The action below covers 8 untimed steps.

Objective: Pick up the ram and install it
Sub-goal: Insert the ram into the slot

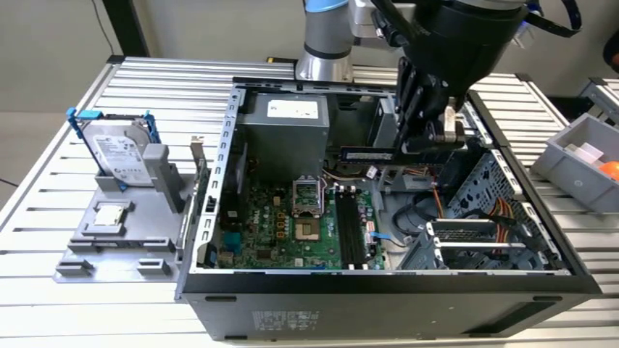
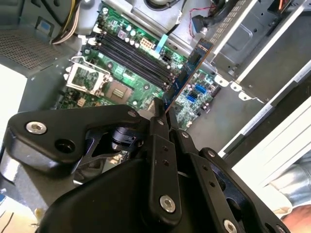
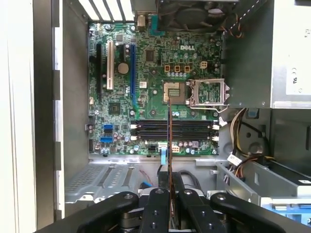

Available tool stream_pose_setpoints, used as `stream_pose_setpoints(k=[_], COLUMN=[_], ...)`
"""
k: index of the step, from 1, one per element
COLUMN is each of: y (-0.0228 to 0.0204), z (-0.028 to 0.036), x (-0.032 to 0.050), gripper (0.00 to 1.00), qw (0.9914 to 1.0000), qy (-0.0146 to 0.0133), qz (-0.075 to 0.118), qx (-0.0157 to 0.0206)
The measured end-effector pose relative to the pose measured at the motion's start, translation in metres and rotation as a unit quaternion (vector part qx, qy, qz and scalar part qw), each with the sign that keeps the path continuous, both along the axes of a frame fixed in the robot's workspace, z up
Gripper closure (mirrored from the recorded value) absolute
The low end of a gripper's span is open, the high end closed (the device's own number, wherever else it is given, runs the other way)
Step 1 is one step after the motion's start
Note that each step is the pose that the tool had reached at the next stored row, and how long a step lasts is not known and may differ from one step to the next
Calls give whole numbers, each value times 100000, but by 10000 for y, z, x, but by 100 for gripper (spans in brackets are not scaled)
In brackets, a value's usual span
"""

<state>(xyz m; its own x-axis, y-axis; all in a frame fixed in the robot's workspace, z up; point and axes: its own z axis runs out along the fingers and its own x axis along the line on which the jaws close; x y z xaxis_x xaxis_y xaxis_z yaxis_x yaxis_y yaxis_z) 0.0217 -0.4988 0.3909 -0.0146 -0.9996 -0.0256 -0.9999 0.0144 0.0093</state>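
Partly hidden: gripped end of ram (image 2: pixel 187 73) sits buried between fingers of gripper (image 2: pixel 163 112), which is clamped tight on it. First wrist view gives ram (image 3: pixel 169 141) edge-on, mere thin line crossing memory slots (image 3: pixel 194 130) on motherboard (image 3: pixel 146 73); chips and label not discernible. Second wrist view shows its flat dark side, tilted. Exterior view shows ram (image 1: pixel 367 154) level, held in air inside open computer case (image 1: pixel 387 297), above board. Outside case, on grey stand (image 1: pixel 155 217): one hard drive (image 1: pixel 121 152), one processor chip (image 1: pixel 109 215). One ram seen.
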Motion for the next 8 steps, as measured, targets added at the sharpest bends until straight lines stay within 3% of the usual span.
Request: stream_pose_setpoints(k=[3, 8], y=[44, 74], z=[-4, -8], x=[0, 0], gripper=[100, 100], qw=[100000, 99989], qy=[2, 2], qz=[-188, -1463], qx=[4, 1])
